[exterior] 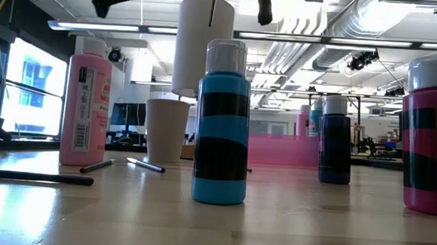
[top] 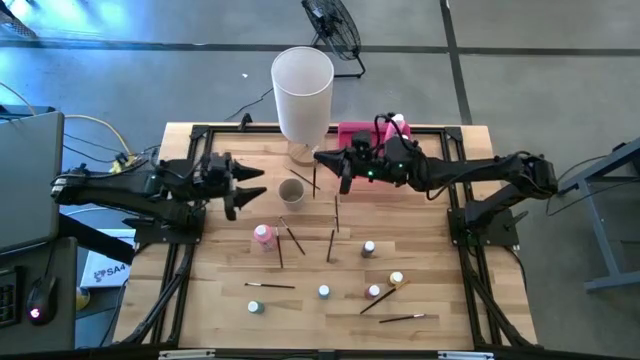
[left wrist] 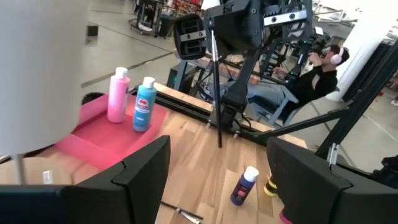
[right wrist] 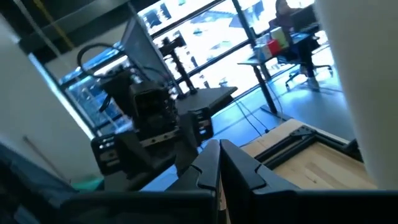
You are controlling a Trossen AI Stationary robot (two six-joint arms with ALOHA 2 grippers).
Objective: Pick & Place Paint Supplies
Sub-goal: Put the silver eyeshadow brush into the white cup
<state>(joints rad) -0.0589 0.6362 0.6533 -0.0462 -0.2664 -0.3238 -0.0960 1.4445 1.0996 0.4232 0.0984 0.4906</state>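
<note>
My right gripper (top: pixel 322 159) is over the table's far middle, beside the tall white cylinder (top: pixel 302 88), shut on a thin dark paintbrush (left wrist: pixel 216 87). My left gripper (top: pixel 256 185) stands open at the left, level, nothing between its fingers (left wrist: pixel 143 171). Under and between the grippers a paper cup (top: pixel 291 190) stands upright. A pink bottle (top: pixel 263 236) and several tiny capped bottles (top: pixel 369 247) stand on the table. Several loose brushes (top: pixel 331 245) lie flat among them. My right gripper pinches the paintbrush near its upper end (left wrist: pixel 212 45) between its two shut fingers. The fingers come level from the table's right side and lie across the brush. The brush hangs upright below them, its lower end (left wrist: pixel 220 142) clear of the table.
A pink tray (top: pixel 358 133) at the far right holds a pink bottle (left wrist: pixel 117 94) and a teal one (left wrist: pixel 144 104). A dark-blue bottle (left wrist: pixel 244 185) stands nearer. A person (left wrist: pixel 314 74) sits beyond the table's right side.
</note>
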